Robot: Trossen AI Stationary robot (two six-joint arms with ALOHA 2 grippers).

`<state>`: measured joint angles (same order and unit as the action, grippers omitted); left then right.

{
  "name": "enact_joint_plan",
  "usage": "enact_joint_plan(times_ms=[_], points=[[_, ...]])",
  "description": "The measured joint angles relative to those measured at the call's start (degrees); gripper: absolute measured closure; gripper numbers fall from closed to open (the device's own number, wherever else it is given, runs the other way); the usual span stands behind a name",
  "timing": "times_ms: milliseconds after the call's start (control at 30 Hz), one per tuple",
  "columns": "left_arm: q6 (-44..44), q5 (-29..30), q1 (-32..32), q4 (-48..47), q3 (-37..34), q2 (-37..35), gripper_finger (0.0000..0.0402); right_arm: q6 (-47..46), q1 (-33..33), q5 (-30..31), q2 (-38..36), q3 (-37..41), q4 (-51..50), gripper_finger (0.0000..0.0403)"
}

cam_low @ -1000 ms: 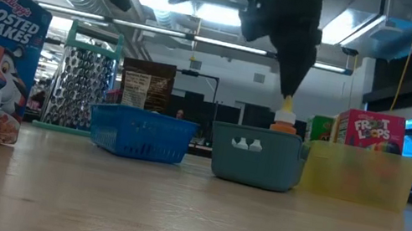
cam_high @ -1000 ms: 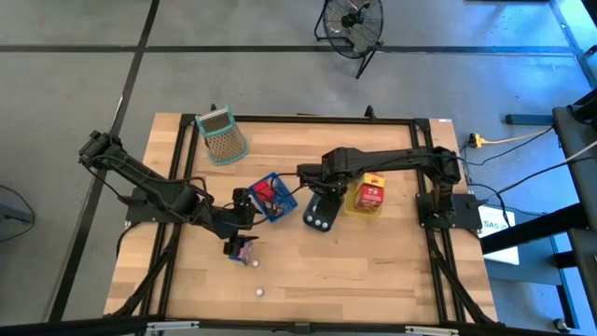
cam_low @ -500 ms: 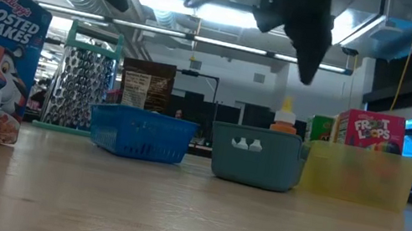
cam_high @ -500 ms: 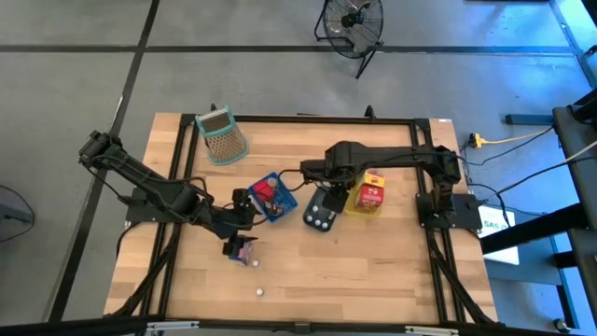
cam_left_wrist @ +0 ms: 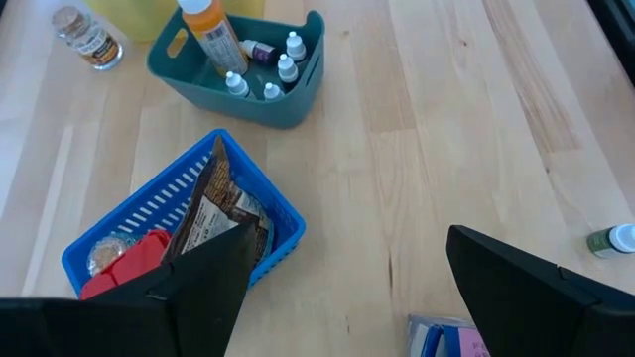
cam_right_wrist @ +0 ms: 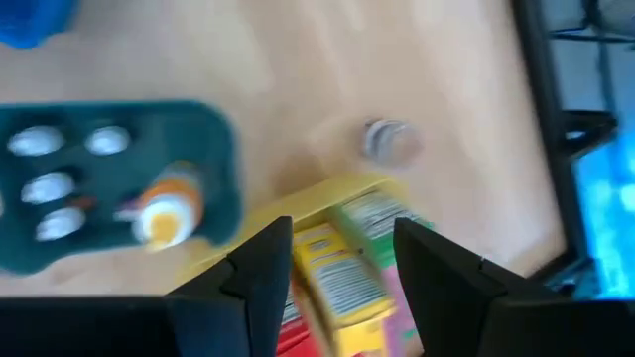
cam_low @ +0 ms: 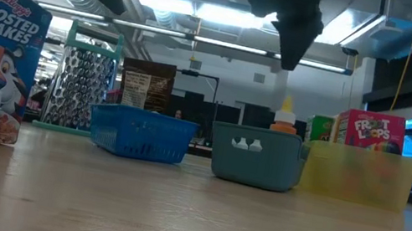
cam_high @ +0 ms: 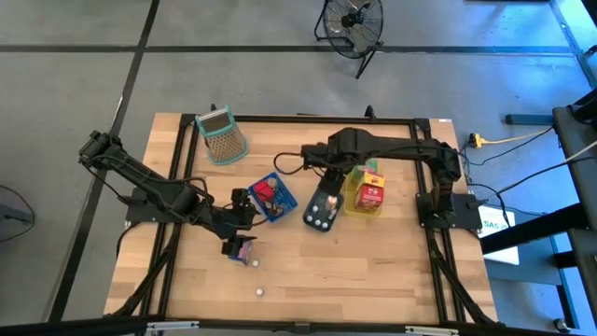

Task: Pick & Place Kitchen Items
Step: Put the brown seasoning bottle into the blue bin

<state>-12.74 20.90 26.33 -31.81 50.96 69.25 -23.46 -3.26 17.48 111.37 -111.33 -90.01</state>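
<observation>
High view: the right hand [cam_high: 328, 177] hovers at twelve o'clock of the teal tray [cam_high: 320, 212], empty.

Low view: an orange-capped bottle [cam_low: 284, 116] stands in that tray.

Left wrist view: the left hand [cam_left_wrist: 347, 288] gapes wide, empty, above the bench [cam_left_wrist: 446, 129].

Right wrist view: fingers [cam_right_wrist: 268, 268] part-open, holding nothing.

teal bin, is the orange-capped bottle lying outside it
No, the orange-capped bottle stands inside the teal bin beside small white-capped bottles.
</observation>
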Motion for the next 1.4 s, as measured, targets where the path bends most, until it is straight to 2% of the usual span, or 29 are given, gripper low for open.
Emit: enact_joint_plan(times_ms=[133,267,400,500,667,867,1200,1400], points=[[0.3,0.0,0.0,0.1,0.0,0.0,0.0073,2.2,-3.0,4.8,0.0,0.0,0.0,0.0222],[0.4,0.0,0.0,0.3,0.0,0.0,0.0073,1.5,-7.2,4.5,0.0,0.0,0.9,0.0222],[0.5,0.4,0.0,0.3,0.0,0.0,0.0073,-3.4,-12.9,-0.9,0.0,0.0,1.5,0.0222],[0.5,0.5,0.0,0.3,0.0,0.0,0.0073,-7.2,-17.4,-7.5,0.0,0.0,2.8,0.0222],[0.4,0.5,0.0,0.3,0.0,0.0,0.0073,-6.9,-22.6,-14.3,0.0,0.0,6.0,0.0222],[0.1,0.5,0.0,0.3,0.0,0.0,0.0073,-3.4,-23.3,-14.7,0.1,2.9,8.5,0.0210],[1.0,0.5,0.0,0.3,0.0,0.0,0.0073,-0.8,-22.9,-14.7,0.1,10.4,12.5,0.0151],[0.9,0.5,0.0,0.3,0.0,0.0,0.0073,-0.6,-22.9,-16.4,0.1,14.0,16.2,0.0146]])
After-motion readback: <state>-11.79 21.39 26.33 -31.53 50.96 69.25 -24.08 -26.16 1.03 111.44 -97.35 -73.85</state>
